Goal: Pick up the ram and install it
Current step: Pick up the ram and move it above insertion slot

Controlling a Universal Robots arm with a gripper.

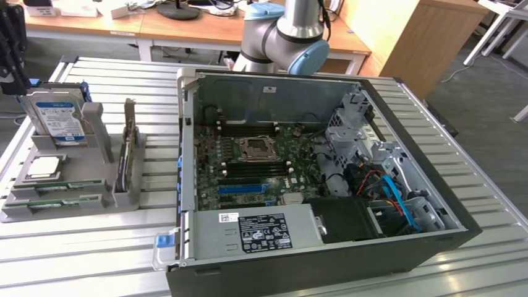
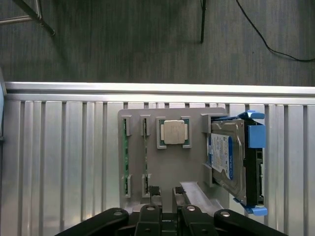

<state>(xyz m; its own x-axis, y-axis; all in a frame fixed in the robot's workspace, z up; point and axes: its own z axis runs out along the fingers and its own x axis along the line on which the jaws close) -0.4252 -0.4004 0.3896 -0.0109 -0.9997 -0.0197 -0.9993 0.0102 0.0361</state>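
Poised above the slatted worktop (image 2: 64, 162), pincer (image 2: 166, 192) slightly apart and gripping nothing. Closest in, just off the tips: the grey holder (image 2: 167, 169), with the ram (image 2: 146, 155) standing on edge in a slot a little to one side of the pincer, untouched. One slot further from the pincer, parallel and close: a second green stick (image 2: 125, 155). Risk here, judging by the layout: catching both sticks or a slot wall by descending off-line with so narrow a gap; cracking the thin board by pinching it skewed; dragging the whole holder across the slats by pulling against a tight slot. Further out from the tips, in a square pocket: a processor chip (image 2: 174, 132), loose-looking and easy to knock out with a stray sweep. Off to the pincer's other side: a hard drive (image 2: 227, 157) in a blue-trimmed carrier, upright and tall enough to snag on a low sideways pass. Farthest from the pincer, well apart from the holder: the open computer case (image 1: 247, 93), motherboard (image 1: 285, 170) exposed, long dark memory slots (image 1: 247, 131) flanking the processor socket (image 1: 254, 147). Hazard there, again a judgement: crowding from cables (image 1: 386, 185) and the drive cage (image 1: 355, 127), little margin for a tilted stick, bent contacts or a damaged slot from pressing down askew.
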